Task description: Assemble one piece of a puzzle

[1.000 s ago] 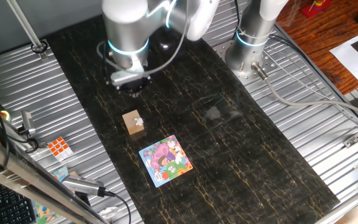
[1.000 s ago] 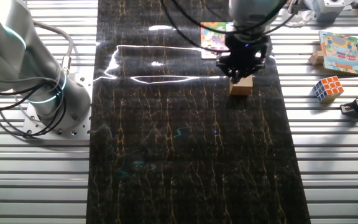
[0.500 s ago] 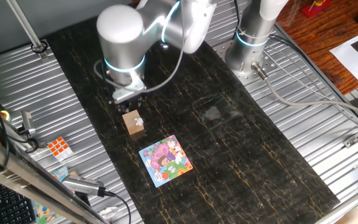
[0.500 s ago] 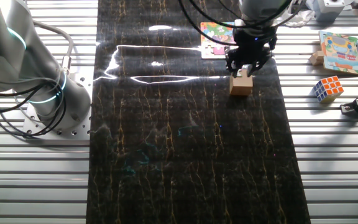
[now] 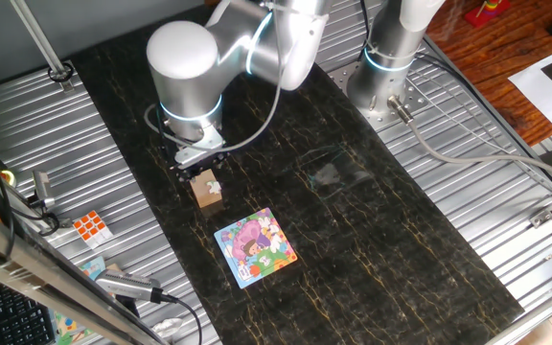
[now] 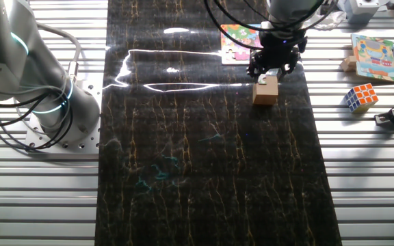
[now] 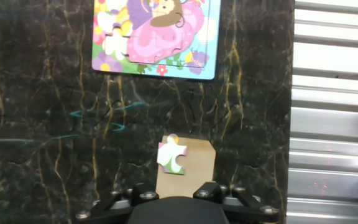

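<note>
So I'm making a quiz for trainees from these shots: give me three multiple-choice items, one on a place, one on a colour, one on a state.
1. Where does the puzzle piece lie?
A. on the wooden block
B. in the puzzle
C. on the metal slats

2. What colour is the puzzle's border?
A. red
B. blue
C. black

3. What is the gripper doing?
A. carrying the piece
B. pressing on the puzzle
C. sitting just above the block, holding nothing

Answers: 1 A, the hand view shows the piece resting on the block. 2 B, a blue edge frames the picture. 3 C, the piece lies untouched on the block.
</note>
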`<state>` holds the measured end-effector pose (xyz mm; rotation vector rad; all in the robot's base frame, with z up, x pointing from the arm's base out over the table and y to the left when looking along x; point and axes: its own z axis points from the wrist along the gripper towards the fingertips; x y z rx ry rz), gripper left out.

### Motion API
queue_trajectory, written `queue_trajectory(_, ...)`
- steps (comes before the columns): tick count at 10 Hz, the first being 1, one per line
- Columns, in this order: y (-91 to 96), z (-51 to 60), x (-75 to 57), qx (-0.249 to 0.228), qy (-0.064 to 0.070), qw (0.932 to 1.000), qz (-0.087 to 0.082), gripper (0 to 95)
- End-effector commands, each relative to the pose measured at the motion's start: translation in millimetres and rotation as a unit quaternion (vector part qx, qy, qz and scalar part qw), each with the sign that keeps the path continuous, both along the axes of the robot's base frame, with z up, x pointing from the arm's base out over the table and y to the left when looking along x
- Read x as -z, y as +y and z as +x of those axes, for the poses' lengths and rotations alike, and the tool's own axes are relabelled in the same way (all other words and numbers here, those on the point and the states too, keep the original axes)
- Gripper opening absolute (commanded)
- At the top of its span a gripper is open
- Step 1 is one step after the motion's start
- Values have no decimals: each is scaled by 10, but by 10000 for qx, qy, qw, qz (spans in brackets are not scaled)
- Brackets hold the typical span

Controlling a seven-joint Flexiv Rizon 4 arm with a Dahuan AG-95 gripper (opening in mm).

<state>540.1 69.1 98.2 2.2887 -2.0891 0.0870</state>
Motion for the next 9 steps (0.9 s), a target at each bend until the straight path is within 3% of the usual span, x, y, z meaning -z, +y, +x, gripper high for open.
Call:
queue_trajectory(1,7,-25,62,218,-2,9998,26,380)
queue_trajectory(3,-3,-82,114,372,21,9993,83,380)
queue_trajectory(9,78,-119,218,494,8,9987,98,380)
